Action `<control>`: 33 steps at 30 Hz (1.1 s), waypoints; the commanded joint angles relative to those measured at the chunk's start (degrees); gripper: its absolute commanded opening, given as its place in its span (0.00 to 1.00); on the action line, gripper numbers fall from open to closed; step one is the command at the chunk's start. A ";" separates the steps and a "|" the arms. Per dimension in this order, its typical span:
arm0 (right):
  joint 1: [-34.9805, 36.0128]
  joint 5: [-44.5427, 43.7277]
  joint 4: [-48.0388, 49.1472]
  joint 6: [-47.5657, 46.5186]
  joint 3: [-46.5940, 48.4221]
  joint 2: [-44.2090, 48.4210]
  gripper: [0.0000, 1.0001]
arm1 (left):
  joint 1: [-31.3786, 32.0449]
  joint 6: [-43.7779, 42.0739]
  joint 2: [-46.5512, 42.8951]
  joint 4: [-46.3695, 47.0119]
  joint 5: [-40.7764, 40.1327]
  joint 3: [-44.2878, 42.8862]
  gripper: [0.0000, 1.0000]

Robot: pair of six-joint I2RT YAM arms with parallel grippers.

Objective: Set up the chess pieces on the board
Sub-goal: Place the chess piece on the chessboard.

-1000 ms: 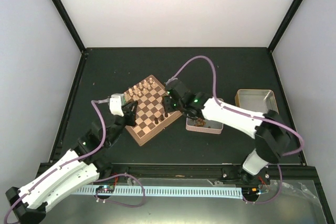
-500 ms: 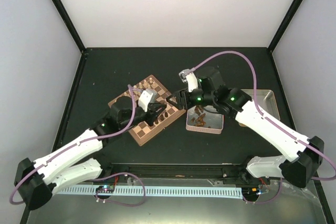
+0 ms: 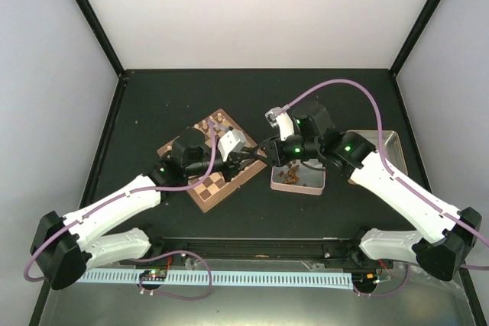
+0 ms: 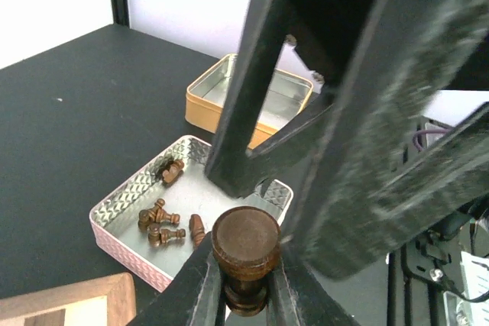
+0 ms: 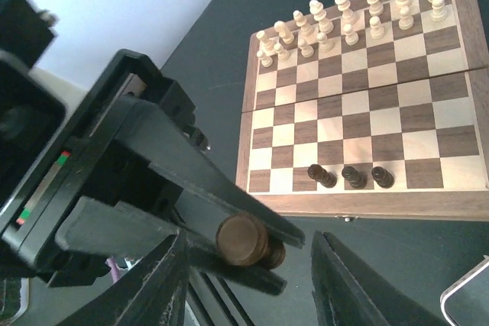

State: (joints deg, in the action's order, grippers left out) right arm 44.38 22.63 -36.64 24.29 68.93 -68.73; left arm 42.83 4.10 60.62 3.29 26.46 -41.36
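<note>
My left gripper point(image 4: 246, 259) is shut on a dark brown chess piece point(image 4: 244, 240), held base-up past the board's right edge. The right wrist view shows that same piece point(image 5: 246, 239) between the left gripper's black fingers. My right gripper point(image 5: 248, 248) is open, one finger on each side of the piece, not touching it. The two grippers meet in the top view, left gripper point(image 3: 254, 158) and right gripper point(image 3: 269, 152). The board point(image 5: 367, 205) carries three dark pieces point(image 5: 353, 177) on its near row and pale pieces point(image 5: 344, 13) on the far rows.
A pink-walled tray point(image 4: 114, 238) just right of the board point(image 3: 200, 198) holds several loose dark pieces point(image 4: 162, 224). A silvery tin point(image 3: 382, 143) stands further right, gold-sided in the left wrist view point(image 4: 200, 106). Black frame posts run along the table's edges.
The left arm has swung right across the board, carrying the dark piece to its right edge. The right arm has pulled back from the board and now straddles that piece with open jaws.
</note>
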 commanded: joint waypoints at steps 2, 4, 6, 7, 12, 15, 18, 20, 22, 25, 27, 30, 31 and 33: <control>0.18 -0.34 -1.40 2.04 1.84 -2.53 0.44 | -0.05 -9.73 0.75 -0.27 2.27 -2.72 0.06; 0.17 -0.52 -1.95 2.52 2.16 -3.31 0.43 | 0.06 -13.53 1.18 -0.47 1.04 -2.76 0.07; 0.13 -1.42 -2.64 2.90 2.41 -3.90 0.42 | 0.20 -16.73 1.77 -0.43 -0.09 -3.12 0.08; 0.17 -1.91 -2.95 3.12 2.44 -4.26 0.40 | 0.23 -17.88 1.88 -0.47 -0.85 -3.32 0.08; 0.15 -2.45 -4.25 3.59 2.70 -6.15 0.31 | 0.26 -21.99 2.64 -0.97 -2.46 -4.77 0.08; 0.09 -1.86 -4.67 4.03 2.69 -6.93 0.26 | 0.29 -22.39 2.65 -0.86 -3.60 -5.28 0.08; 0.16 -1.65 -3.98 4.69 2.18 -7.44 0.25 | 0.33 -22.58 2.40 -0.48 -3.20 -5.35 0.08; 0.11 -1.32 -3.96 4.97 2.34 -8.19 0.23 | 0.38 -22.84 2.23 -0.06 -3.32 -5.23 0.09; 0.15 -1.33 -4.19 5.56 2.52 -9.03 0.18 | 0.35 -22.95 1.78 0.12 -3.71 -5.04 0.09; 0.10 -2.05 -3.75 6.56 2.42 -9.35 0.10 | 0.33 -22.61 1.16 0.91 -4.34 -4.85 0.11; 0.13 -3.02 -1.63 7.67 1.81 -8.62 0.07 | 0.35 -21.18 0.93 0.94 -5.71 -4.78 0.15; 0.03 -4.77 3.38 10.06 -0.20 -6.29 0.06 | 0.26 -18.48 0.71 1.16 -7.20 -4.07 0.31; -0.10 -5.43 5.57 11.14 -1.18 -5.22 0.07 | 0.24 -17.26 0.46 1.74 -7.58 -3.47 0.39; -1.02 -6.31 9.61 13.38 -3.49 -3.03 0.07 | 0.26 -14.37 -0.26 3.55 -8.52 -1.43 0.55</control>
State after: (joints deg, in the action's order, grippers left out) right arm 44.29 19.70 -34.44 33.10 69.04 -75.66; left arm 42.83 -14.92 62.76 0.45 19.46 -42.87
